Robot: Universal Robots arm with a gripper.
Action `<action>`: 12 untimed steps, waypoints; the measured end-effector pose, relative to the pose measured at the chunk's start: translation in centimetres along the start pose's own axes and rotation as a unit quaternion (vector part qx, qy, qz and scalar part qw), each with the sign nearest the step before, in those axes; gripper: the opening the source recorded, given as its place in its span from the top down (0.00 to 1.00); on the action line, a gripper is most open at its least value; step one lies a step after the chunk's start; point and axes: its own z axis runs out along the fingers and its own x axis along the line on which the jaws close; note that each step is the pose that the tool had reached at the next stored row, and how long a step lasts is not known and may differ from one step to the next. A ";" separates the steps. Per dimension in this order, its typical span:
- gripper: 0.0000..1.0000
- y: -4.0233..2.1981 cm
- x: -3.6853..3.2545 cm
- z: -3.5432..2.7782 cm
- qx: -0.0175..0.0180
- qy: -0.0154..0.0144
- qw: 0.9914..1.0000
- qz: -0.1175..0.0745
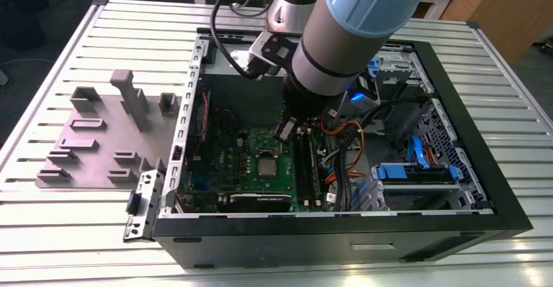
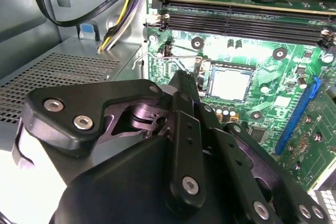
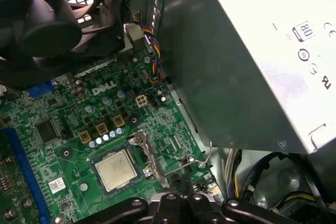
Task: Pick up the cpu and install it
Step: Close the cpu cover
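The cpu [image 1: 269, 166], a small square chip with a silvery top, lies flat in its socket on the green motherboard [image 1: 226, 170]. It shows in both wrist views [image 2: 229, 83] [image 3: 116, 169]. My gripper [image 1: 285, 130] reaches down inside the open computer case, just beside the socket and a little above the board. Its black fingers are shut together with nothing between them [image 2: 185, 80] [image 3: 181, 182]. The tips sit next to the thin wire socket lever [image 3: 202, 162], apart from the cpu.
The grey power supply box [image 3: 236, 66] stands close beside the gripper. A black fan [image 3: 58, 30], cable bundles [image 2: 105, 9] and memory slots [image 2: 241, 19] surround the socket. Blue drive brackets [image 1: 415, 170] sit in the case's right part. A grey fixture plate [image 1: 95, 138] lies on the slatted table.
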 end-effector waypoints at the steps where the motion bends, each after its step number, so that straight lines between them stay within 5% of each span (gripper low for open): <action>1: 0.89 -0.01 0.03 -0.01 0.000 0.000 1.000 -0.001; 12: 0.89 -0.11 0.22 -0.05 0.000 -0.001 1.000 -0.001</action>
